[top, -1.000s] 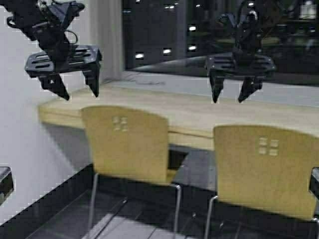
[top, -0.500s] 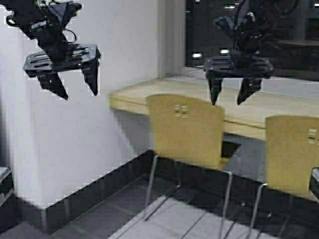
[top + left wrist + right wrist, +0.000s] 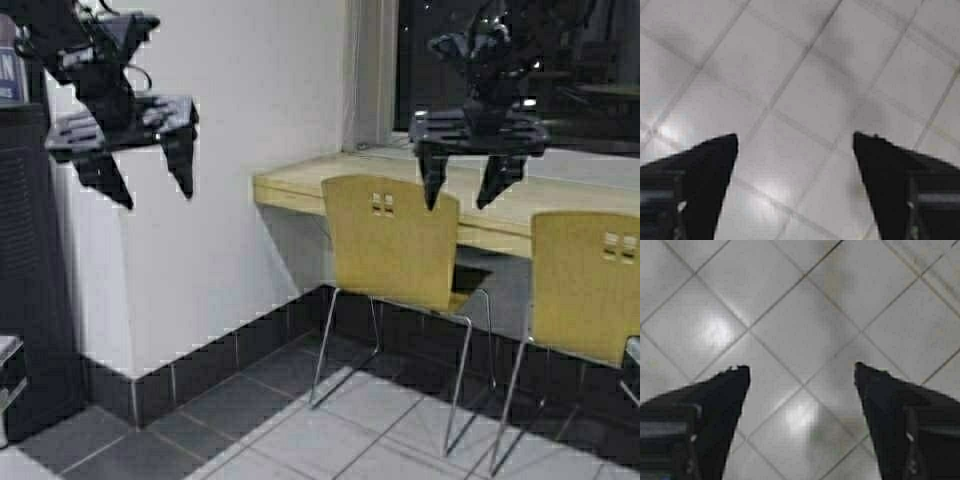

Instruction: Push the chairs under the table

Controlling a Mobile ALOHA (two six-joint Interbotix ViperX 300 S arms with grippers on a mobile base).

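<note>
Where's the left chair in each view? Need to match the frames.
High: left chair at centre, backrest toward the camera, seat partly under the table, below the right tool.
Left wrist: not in view, only floor tiles.
Right wrist: not in view.
Shared landmark: the floor tiles.

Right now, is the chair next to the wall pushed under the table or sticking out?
Sticking out. The chair stands upright with its backrest in front of the table edge.

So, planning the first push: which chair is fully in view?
The left chair, by the table's end; the right chair is cut off by the frame edge.
</note>
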